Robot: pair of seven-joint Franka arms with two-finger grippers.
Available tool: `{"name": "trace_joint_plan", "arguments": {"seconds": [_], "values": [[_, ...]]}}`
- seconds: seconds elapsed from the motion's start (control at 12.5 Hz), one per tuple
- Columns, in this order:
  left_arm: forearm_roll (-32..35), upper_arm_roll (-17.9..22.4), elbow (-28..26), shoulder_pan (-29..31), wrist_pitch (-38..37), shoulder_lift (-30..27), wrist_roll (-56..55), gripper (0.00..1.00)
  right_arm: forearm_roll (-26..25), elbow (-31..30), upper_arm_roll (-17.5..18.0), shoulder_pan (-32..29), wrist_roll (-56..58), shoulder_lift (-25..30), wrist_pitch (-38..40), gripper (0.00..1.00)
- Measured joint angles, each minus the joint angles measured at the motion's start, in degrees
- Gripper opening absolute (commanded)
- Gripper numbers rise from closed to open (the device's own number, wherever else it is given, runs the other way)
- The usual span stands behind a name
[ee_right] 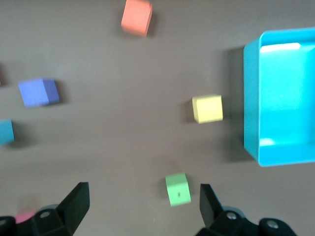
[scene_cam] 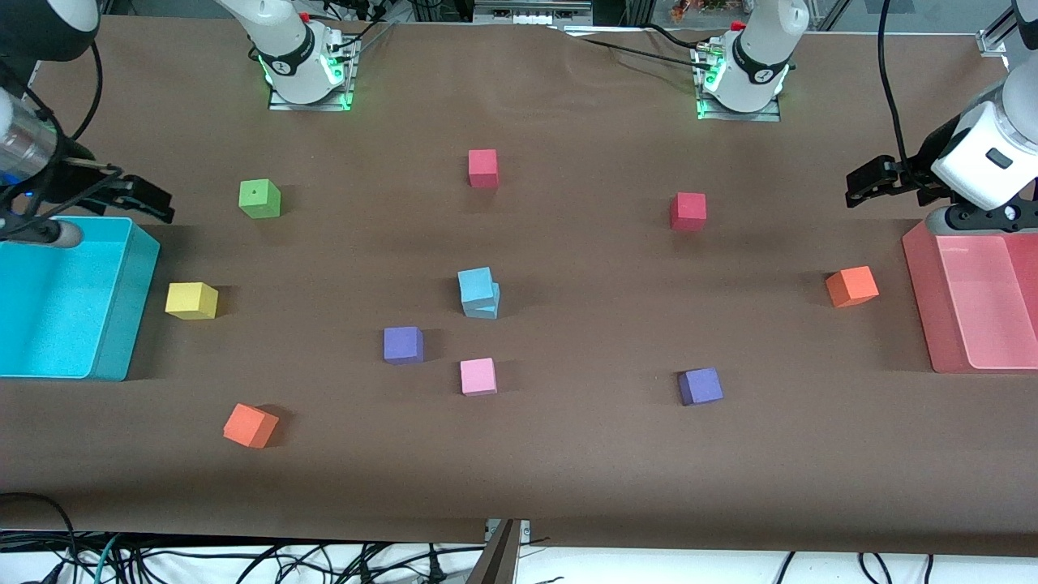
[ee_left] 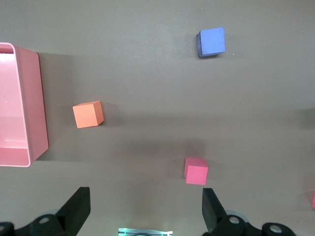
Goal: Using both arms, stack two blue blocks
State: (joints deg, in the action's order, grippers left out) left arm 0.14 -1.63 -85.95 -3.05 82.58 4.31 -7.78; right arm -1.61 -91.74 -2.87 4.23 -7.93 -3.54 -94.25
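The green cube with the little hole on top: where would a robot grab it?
Probably from straight above, with the jaws closing on two opposite flat side faces of the green cube. It sits upright on the table with open space all round, and nothing touches it. The right gripper, open, is closest.

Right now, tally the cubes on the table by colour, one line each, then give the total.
Blue blocks: 2, stacked
Purple cubes: 2
Orange cubes: 2
Red cubes: 2
Pink cube: 1
Yellow cube: 1
Green cube: 1
Total: 11
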Motion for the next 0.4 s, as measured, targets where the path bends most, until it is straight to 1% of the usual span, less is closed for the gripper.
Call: {"name": "trace_joint_plan", "arguments": {"seconds": [0.16, 0.4], "values": [[0.0, 0.0, 0.0, 0.0, -0.01, -0.03, 0.02, 1.0, 0.48, -0.01, -0.18, -0.68, 2.86, 0.25, -0.02, 0.99], [0.0, -0.02, 0.0, 0.01, -0.05, -0.03, 0.05, 1.0, 2.78, -0.54, -0.23, -4.01, 5.62, 0.3, 0.32, 0.99]]}}
